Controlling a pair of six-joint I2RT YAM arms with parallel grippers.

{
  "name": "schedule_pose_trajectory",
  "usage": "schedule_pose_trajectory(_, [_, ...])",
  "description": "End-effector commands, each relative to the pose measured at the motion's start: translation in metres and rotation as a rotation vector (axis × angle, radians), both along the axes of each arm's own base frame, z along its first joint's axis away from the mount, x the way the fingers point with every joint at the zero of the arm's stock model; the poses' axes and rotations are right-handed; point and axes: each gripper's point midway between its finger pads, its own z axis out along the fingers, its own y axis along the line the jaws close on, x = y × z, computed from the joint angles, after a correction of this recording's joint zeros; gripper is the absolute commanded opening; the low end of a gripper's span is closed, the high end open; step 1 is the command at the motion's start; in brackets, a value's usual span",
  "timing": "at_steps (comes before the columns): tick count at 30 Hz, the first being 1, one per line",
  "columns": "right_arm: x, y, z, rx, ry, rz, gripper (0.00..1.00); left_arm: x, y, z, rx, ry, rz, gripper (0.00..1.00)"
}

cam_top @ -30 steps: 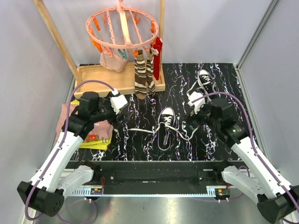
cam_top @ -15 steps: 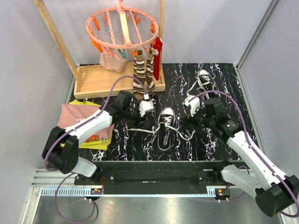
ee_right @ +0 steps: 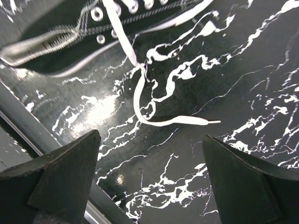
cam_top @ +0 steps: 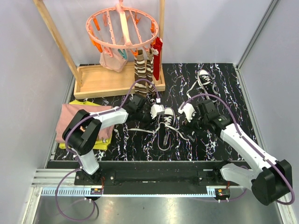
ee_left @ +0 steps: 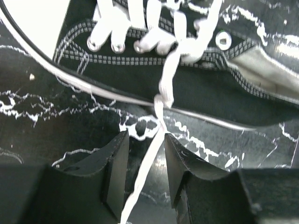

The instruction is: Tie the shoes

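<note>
One black shoe (cam_top: 166,122) with a white toe cap lies mid-table, its white laces loose to both sides. A second shoe (cam_top: 204,78) lies at the far right. My left gripper (cam_top: 153,115) is at the near shoe's left side. In the left wrist view the shoe (ee_left: 187,88) fills the top. One lace (ee_left: 161,100) runs down between my left gripper's (ee_left: 145,140) jaws, which stand narrowly open with a gap on each side of it. My right gripper (cam_top: 188,123) hovers wide open right of the shoe (ee_right: 46,28). The other lace (ee_right: 140,93) curls on the table ahead of that gripper (ee_right: 150,135).
A wooden rack with a tray (cam_top: 100,79) stands at the back left, carrying a pink peg hanger (cam_top: 122,25) and brown striped socks (cam_top: 144,74). Folded pink and yellow clothes (cam_top: 70,119) lie at the left edge. The table's front rail (ee_right: 18,130) shows in the right wrist view.
My left arm has swung right from the folded clothes to the near shoe, and its jaws have narrowed round the lace. The right gripper has come down toward the table, still open.
</note>
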Motion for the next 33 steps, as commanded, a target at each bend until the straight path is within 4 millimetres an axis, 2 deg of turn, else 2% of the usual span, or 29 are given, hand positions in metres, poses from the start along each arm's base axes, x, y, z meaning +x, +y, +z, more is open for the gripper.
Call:
schedule_pose_trajectory(1, [-0.001,-0.007,-0.017,-0.065,0.02,0.051,0.98,0.014,-0.028,0.022,-0.103,-0.03,0.003,0.4])
schedule_pose_trajectory(7, [-0.006,-0.006,-0.028,-0.068,0.045,0.076,0.94,0.013,-0.038,0.017,-0.128,-0.019,-0.014,0.4])
schedule_pose_trajectory(13, [0.0,-0.005,-0.037,-0.071,0.023,0.084,0.83,0.006,-0.044,0.018,-0.173,-0.004,-0.039,0.38])
schedule_pose_trajectory(19, [0.012,0.0,-0.046,-0.072,-0.023,0.119,0.74,0.004,-0.044,0.017,-0.183,-0.006,-0.044,0.12])
schedule_pose_trajectory(22, [0.018,0.003,-0.052,-0.075,-0.037,0.143,0.67,0.0,-0.045,0.029,-0.218,-0.025,-0.051,0.02])
schedule_pose_trajectory(23, [0.017,0.003,-0.056,-0.078,-0.031,0.154,0.65,0.002,-0.045,0.04,-0.237,-0.047,-0.047,0.0])
schedule_pose_trajectory(29, [0.012,0.009,-0.074,-0.082,0.012,0.245,0.54,-0.008,-0.044,0.072,-0.308,-0.05,-0.031,0.0])
schedule_pose_trajectory(33, [0.006,0.006,-0.087,-0.112,0.023,0.323,0.53,-0.013,-0.045,0.076,-0.325,-0.013,-0.023,0.0])
